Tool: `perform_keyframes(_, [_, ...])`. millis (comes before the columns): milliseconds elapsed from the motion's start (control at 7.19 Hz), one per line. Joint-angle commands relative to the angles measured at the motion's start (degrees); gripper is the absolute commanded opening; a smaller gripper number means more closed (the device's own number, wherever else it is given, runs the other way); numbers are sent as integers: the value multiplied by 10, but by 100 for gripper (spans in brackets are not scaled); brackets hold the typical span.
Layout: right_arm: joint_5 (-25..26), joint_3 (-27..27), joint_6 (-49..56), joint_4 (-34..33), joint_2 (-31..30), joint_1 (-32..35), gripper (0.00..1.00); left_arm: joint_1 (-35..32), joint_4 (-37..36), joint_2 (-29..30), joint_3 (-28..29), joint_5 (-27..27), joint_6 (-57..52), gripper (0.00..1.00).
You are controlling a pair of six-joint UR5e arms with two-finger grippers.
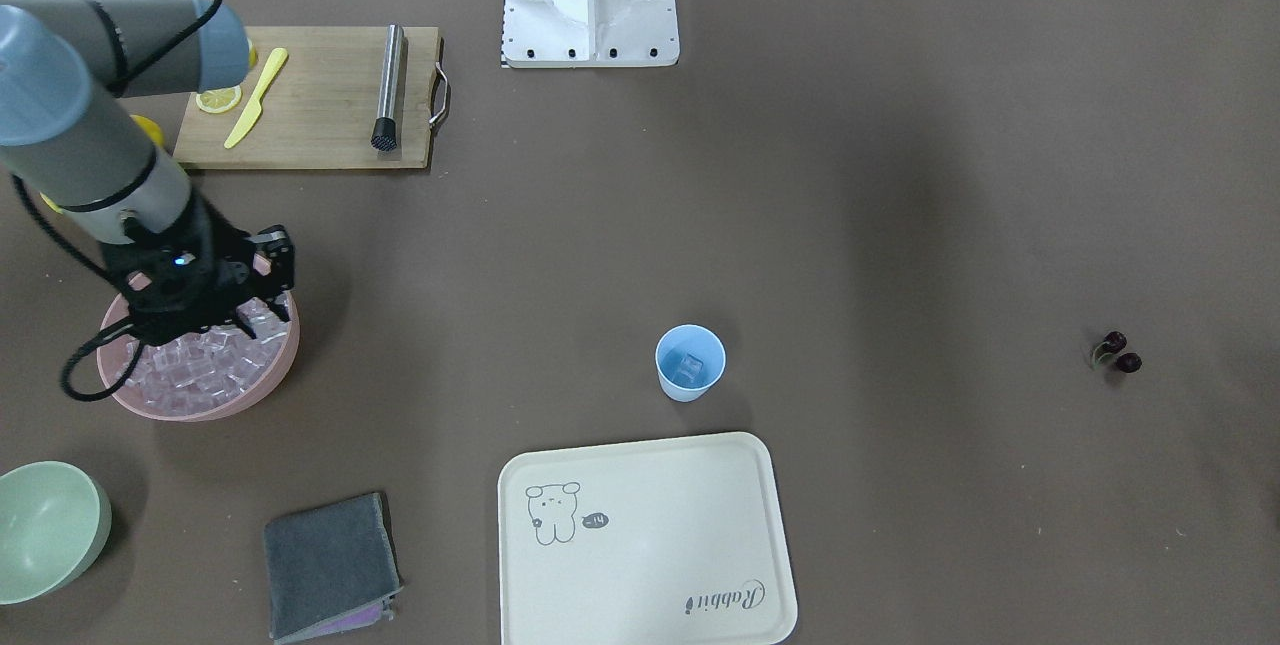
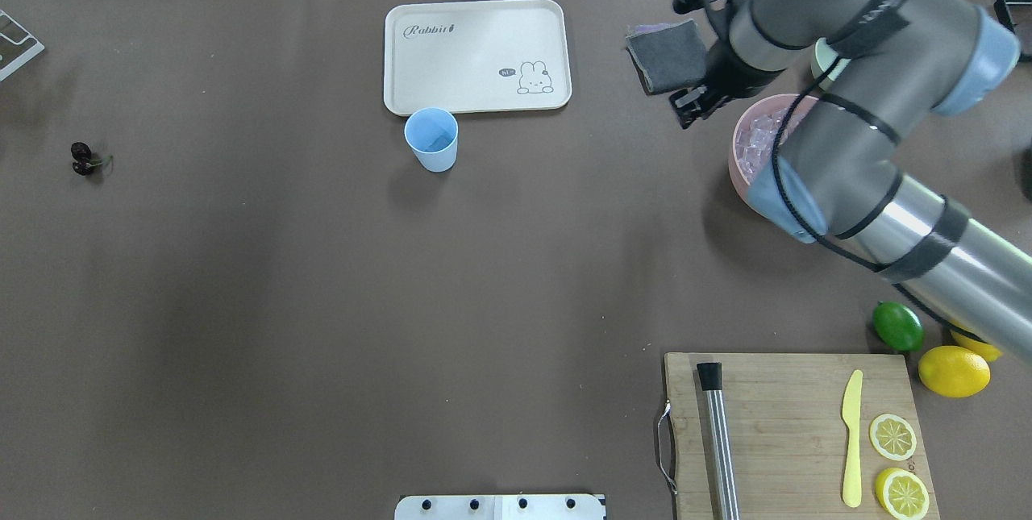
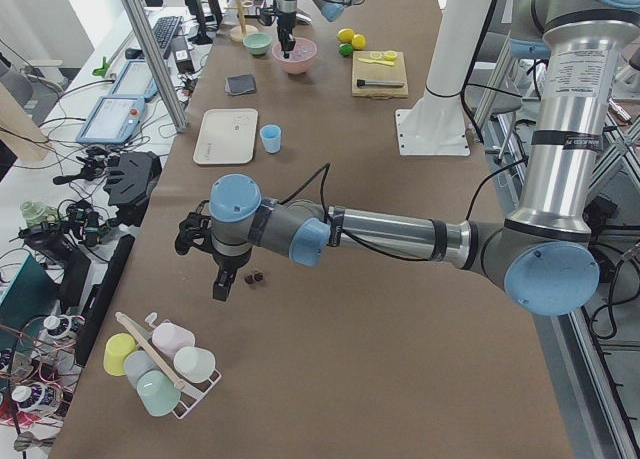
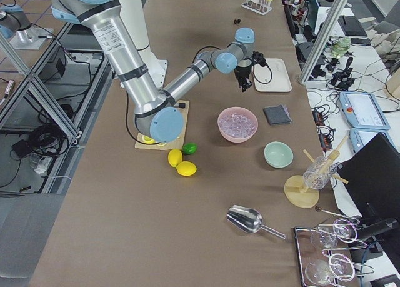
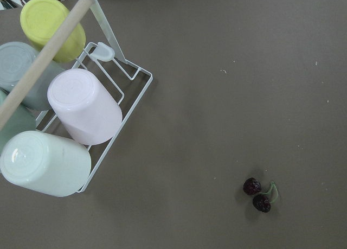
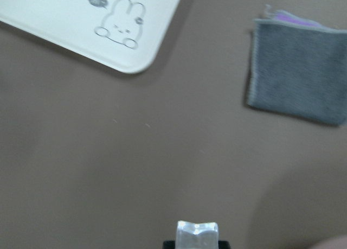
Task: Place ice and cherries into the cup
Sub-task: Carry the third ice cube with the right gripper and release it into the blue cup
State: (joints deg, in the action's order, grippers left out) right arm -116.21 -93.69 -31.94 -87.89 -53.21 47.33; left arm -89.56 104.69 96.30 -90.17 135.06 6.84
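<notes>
Brown covering spans the whole tabletop (image 1: pixel 900 175), and the task on it is partly done. The cup (image 1: pixel 690 362) stands upright near the long edge of the cream tray (image 1: pixel 640 545), and at least one clear cube shows at its bottom, so some ice has gone in. The bulk of the ice (image 1: pixel 200 370) is heaped in the pink bowl (image 1: pixel 270 385), well apart from the cup. The cherries (image 1: pixel 1118 352) lie on the bare tabletop at the far side from the bowl, also well apart from the cup, so that half of the job looks untouched.

The right gripper (image 1: pixel 255 297) hangs above the bowl's rim on the side toward the cup. Its wrist view shows a single cube (image 6: pixel 197 234) pinched between its fingers, with open tabletop, a corner of the tray and the grey cloth (image 6: pixel 298 78) below. I judge that this cube is next for the cup, which is well off to one side of the gripper and out of the wrist view.

The left gripper (image 3: pixel 218 284) hovers well above the table near the cherries, just beside them in the left side view. Whether it is open or closed I cannot tell: only that side view shows it, and its wrist view shows no fingers. There the cherries sit toward the lower right, apart from the white wire rack (image 5: pixel 124 105) of upturned cups.
</notes>
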Motion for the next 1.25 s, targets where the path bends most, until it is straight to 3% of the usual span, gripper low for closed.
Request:
perform_keyframes(0, [79, 182, -164, -1, 208, -77, 0, 0, 0, 1, 4, -1, -1, 98])
perform_keyframes(139, [98, 238, -179, -1, 269, -89, 0, 0, 0, 1, 3, -1, -1, 98])
perform_keyframes(695, [142, 314, -236, 142, 293, -115, 0, 0, 0, 1, -2, 0, 0, 98])
perform_keyframes(1112, [176, 333, -239, 148, 295, -136, 0, 1, 0, 8, 1, 0, -2, 98])
